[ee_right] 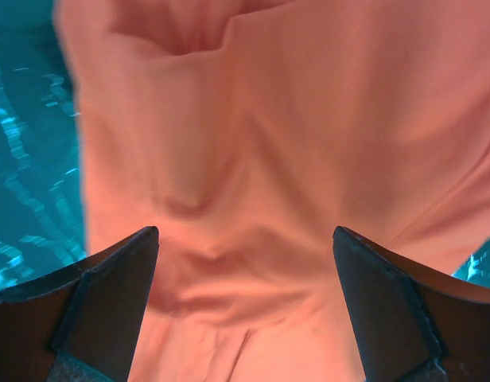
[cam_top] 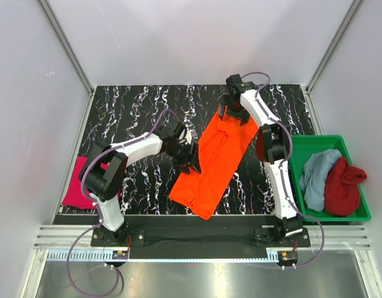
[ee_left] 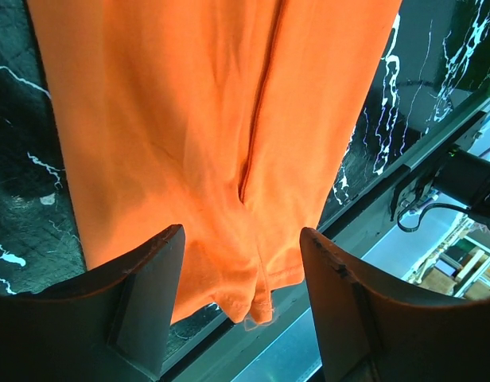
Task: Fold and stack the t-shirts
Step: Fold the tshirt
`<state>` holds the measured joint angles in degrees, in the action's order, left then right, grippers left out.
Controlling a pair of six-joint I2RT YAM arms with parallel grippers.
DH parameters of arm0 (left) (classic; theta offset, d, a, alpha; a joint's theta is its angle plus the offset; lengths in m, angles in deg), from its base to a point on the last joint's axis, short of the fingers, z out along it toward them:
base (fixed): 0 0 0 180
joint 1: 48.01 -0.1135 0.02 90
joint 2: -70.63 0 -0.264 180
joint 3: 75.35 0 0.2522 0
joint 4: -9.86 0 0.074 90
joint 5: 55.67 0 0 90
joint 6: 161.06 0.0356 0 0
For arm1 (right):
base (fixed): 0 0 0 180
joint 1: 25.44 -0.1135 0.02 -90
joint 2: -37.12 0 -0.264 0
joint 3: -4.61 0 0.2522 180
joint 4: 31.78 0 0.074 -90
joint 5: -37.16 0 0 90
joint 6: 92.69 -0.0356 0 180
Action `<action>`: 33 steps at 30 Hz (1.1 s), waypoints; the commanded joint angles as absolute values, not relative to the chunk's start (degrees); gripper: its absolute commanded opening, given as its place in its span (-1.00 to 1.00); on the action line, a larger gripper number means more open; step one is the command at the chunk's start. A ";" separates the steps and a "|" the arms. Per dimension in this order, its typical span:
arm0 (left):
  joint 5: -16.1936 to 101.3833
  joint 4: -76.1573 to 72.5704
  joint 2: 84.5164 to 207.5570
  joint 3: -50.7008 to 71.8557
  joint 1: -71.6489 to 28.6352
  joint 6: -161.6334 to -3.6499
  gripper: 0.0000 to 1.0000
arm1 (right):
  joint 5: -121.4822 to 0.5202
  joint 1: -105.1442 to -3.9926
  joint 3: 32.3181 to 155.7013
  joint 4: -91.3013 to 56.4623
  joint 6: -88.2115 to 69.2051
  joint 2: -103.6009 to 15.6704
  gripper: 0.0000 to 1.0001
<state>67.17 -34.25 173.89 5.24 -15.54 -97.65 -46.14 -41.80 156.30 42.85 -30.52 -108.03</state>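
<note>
Both grippers stand with their jaws apart, and neither is clamped on anything. The left gripper (cam_top: 188,156) sits at the long left edge of the orange t-shirt (cam_top: 213,161), roughly midway along it. In its wrist view the two dark fingers (ee_left: 141,298) are spread, and the orange cloth lies beneath and ahead of them. A lengthwise fold line runs away from the gap. A hem corner of the shirt shows low between the fingers, with the near edge of the black marbled table (cam_top: 141,112) just past it.

The right gripper (cam_top: 233,117) hangs over the far end of the same shirt. Its fingers are spread very wide, and its wrist view is filled by orange cloth, lightly creased under the gap.

The orange t-shirt is folded into a long, narrow strip. It runs diagonally from under the right gripper, past the right side of the left gripper, and on toward the near edge of the table.

The magenta-pink t-shirt (cam_top: 78,183) lies well to the left of the left gripper, at the table's left edge, partly hidden by that arm's elbow. Just to the right of the right arm stands a green tray (cam_top: 340,217). It holds the light blue t-shirt (cam_top: 316,177) and the dark red t-shirt (cam_top: 343,186), bunched side by side and touching.
</note>
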 commanded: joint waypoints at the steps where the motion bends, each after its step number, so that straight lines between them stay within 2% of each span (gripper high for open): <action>1: 65.89 -33.60 174.25 7.93 -14.87 -97.08 0.30 | -40.80 -42.49 159.61 43.86 -27.66 -110.89 0.95; 11: 63.16 -34.39 176.89 8.63 -13.20 -95.32 0.31 | -40.71 -43.11 169.09 43.25 -19.92 -118.88 0.96; 16: 63.08 -34.31 179.09 11.00 -13.03 -95.93 0.31 | -45.09 -43.55 175.34 40.44 -15.97 -123.63 0.94; 23: 58.50 -34.22 172.50 12.41 -13.03 -97.96 0.33 | -52.66 -46.27 177.36 29.81 -11.74 -124.08 0.92; 28: 60.79 -33.70 172.14 12.33 -13.03 -98.48 0.33 | -56.18 -47.94 180.80 26.64 -15.24 -120.48 0.94; 33: 63.16 -30.45 174.51 11.97 -12.94 -100.24 0.33 | -52.93 -47.77 173.60 27.86 -18.16 -107.50 1.00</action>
